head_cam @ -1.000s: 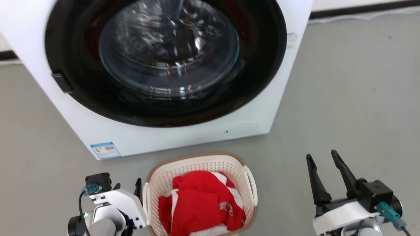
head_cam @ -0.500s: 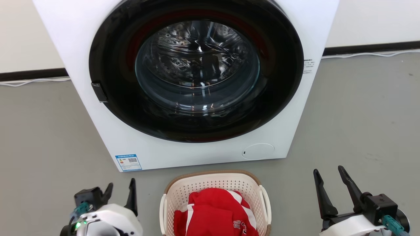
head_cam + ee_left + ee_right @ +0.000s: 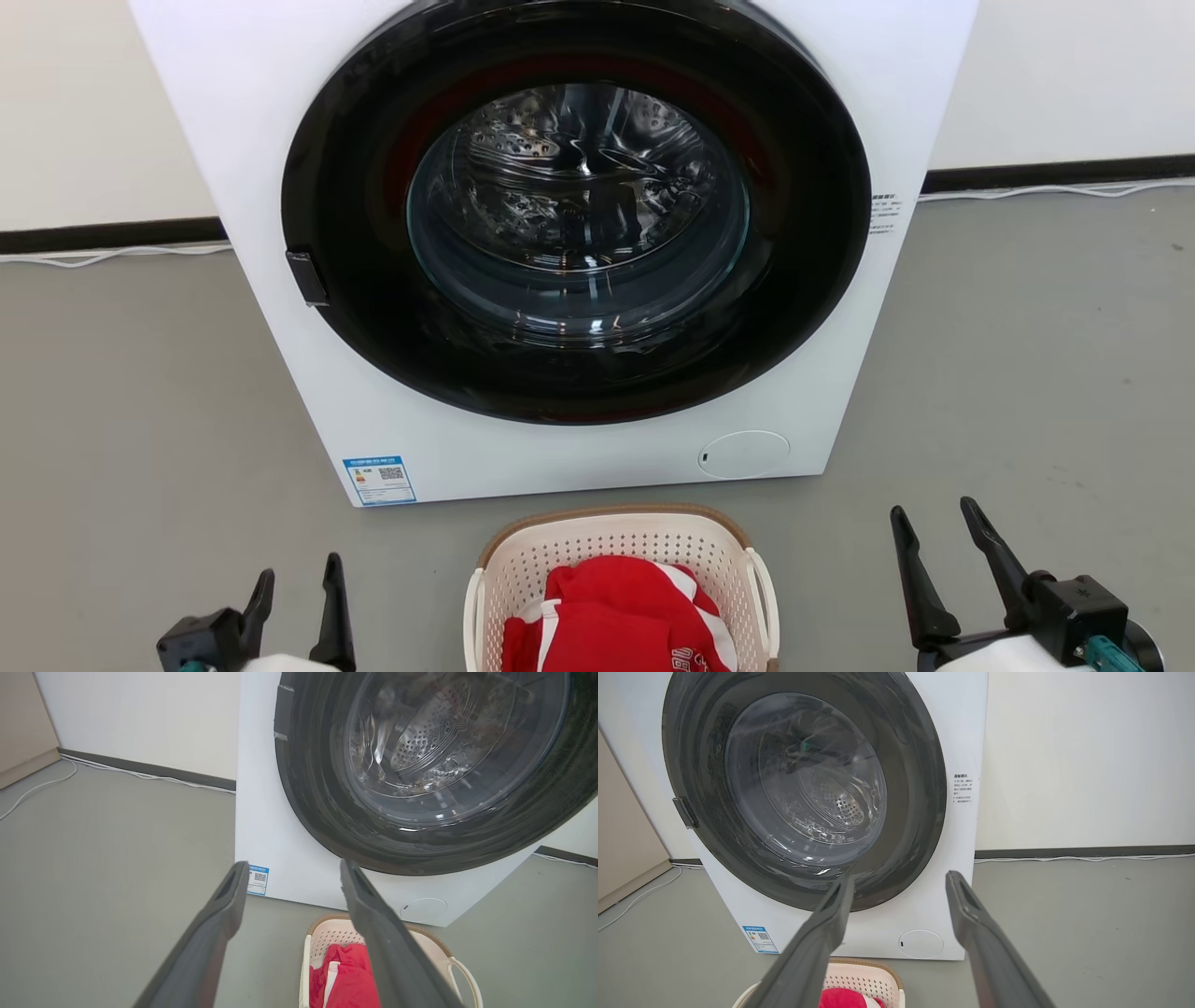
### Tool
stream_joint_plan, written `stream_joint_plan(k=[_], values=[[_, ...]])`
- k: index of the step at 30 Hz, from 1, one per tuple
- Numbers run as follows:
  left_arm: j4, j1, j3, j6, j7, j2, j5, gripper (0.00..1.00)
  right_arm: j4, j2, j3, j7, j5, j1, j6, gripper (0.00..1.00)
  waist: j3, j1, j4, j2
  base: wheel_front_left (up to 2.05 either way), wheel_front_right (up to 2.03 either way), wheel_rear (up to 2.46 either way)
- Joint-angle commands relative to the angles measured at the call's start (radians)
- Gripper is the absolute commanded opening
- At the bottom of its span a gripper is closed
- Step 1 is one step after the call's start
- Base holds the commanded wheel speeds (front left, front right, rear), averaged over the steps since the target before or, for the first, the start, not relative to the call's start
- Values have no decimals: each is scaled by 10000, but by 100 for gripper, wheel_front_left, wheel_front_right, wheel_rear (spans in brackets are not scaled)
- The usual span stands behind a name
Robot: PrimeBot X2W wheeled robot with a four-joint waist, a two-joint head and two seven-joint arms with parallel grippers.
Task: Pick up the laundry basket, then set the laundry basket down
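The cream-white perforated plastic laundry basket (image 3: 607, 546), brown-rimmed and holding red cloth (image 3: 616, 625), stands on the grey floor (image 3: 140, 420) before the white front-loading washing machine (image 3: 243, 140). The left gripper (image 3: 299, 569) and right gripper (image 3: 932, 509) flank it, spread wide, empty and clear of its handles (image 3: 767, 597). Judging by this, either the lift is not begun or the basket is already set down.

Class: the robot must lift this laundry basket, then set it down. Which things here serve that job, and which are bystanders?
Job: laundry basket; left end effector, open; right end effector, open.
Bystanders: washing machine; red garment in the basket; white cable.
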Motion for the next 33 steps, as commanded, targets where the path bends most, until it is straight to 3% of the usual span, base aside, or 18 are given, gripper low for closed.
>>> stream_joint_plan(k=[1,16,18,19,28,33], values=[[-334,-183,365,106,-106,74,204,100,-249,-96,151,-120,-105,-167,46,100,-14,0,-2,0,0,0,0],[-1458,489,603,405,-106,-137,893,100,-309,-12,-4,-120,-167,-10,46,100,-149,0,-2,0,0,0,0],[-1562,511,511,206,-106,-142,884,100,-316,5,8,-120,-175,-3,46,100,-145,0,4,0,0,0,0],[-1281,745,207,157,0,-198,874,0,-56,86,-213,0,-86,193,0,0,-145,0,3,0,0,0,0],[-915,669,304,78,298,-315,180,0,312,174,-290,266,717,158,1,0,-137,23,6,0,0,0,0],[-961,615,314,16,419,-319,-372,0,284,184,-307,394,1324,104,3,0,-94,2,9,0,0,0,0]])
